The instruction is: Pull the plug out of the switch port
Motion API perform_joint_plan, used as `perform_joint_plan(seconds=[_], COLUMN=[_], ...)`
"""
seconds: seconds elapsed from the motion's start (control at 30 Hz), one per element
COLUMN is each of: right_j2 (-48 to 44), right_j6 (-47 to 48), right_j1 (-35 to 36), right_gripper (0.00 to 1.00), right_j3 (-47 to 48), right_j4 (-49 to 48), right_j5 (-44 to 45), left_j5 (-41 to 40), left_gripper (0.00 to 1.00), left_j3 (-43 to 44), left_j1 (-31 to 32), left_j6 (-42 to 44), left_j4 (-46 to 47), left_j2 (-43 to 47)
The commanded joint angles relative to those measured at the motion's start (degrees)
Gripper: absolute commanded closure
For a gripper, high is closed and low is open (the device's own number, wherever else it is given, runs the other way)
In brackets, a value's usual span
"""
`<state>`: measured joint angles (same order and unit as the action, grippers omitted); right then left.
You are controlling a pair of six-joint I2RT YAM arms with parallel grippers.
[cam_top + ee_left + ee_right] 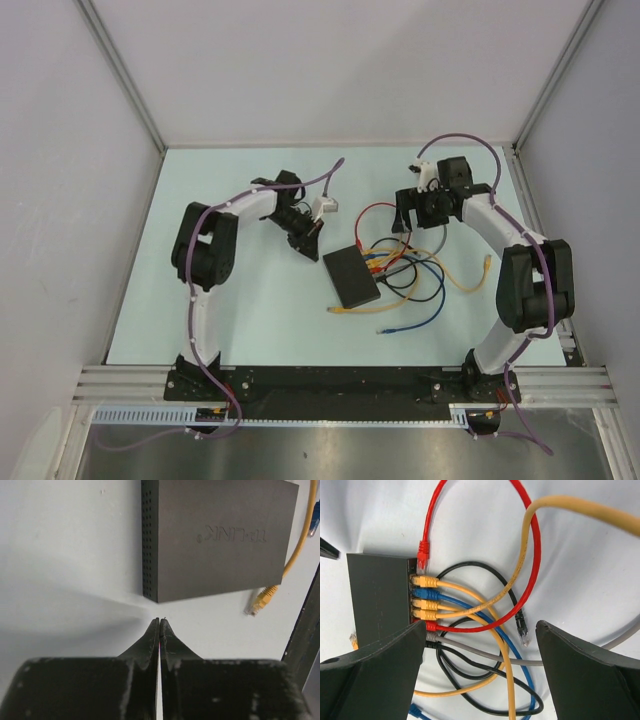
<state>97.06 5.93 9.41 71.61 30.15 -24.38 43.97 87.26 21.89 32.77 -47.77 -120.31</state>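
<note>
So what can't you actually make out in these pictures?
- Right wrist view: a finger of the open right tool covers the lower corner of the switch, hiding where the grey cable enters.
- Left wrist view: the switch's port side faces away. Only its top and vented side show.
- Top view: the plugs are too small to count.
</note>
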Motion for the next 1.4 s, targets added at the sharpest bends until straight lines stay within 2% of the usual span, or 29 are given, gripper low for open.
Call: perform_joint_plan(seconds=[0.0,0.13,0.23,0.4,0.5,0.73,0.83,0.97,1.03,1.07,1.2,1.37], right_j2=[-1.87,-1.61,-1.52,-1.17,-0.64,3.31,7.43,11.83,15.08,16.48,22.38,27.3], right_j6=[1.36,1.45,1.54,1.89,3.02,6.72,6.72,7.77,8.74,9.44,12.25,16.73], right_j1=[-0.27,-0.88,-0.97,-0.97,-0.97,-1.15,-1.06,-1.06,-1.06,-1.15,-1.85,-2.73], right_gripper=[0.04,0.04,0.04,0.04,0.05,0.1,0.13,0.18,0.21,0.26,0.36,0.39], right_j3=[3.53,4.41,4.41,4.41,4.41,6.87,9.76,12.4,14.95,16.26,21.81,26.8], right_j4=[-1.94,-1.85,-1.94,-2.46,-2.82,0.34,2.8,4.21,5.35,7.1,13.17,18.0], right_j5=[0.92,0.48,0.3,-1.28,-3.21,-12.43,-16.04,-18.85,-19.04,-19.21,-20.97,-22.37], left_j5=[4.11,6.3,7.98,7.98,7.19,4.37,5.25,4.38,4.46,4.55,6.39,7.54], left_gripper=[0.99,0.99,0.99,0.99,0.91,0.5,0.39,0.31,0.31,0.32,0.52,0.74], left_j3=[7.03,10.37,16.17,22.59,25.32,17.78,12.86,8.9,8.45,8.54,9.76,10.73], left_j1=[2.36,2.72,2.81,2.2,0.62,-1.24,-1.15,-0.97,-0.71,-0.53,1.48,3.33], left_j6=[3.27,-1.91,-5.78,-17.9,-23.1,-24.07,-26.79,-29.34,-29.87,-29.7,-27.42,-26.53], left_j4=[-2.95,1.45,3.11,12.17,12.18,11.12,13.05,14.81,14.98,15.07,13.32,12.26], left_j2=[-4.92,-7.82,-11.08,-12.84,-11.8,0.85,4.64,5.53,5.18,5.0,3.69,0.96])
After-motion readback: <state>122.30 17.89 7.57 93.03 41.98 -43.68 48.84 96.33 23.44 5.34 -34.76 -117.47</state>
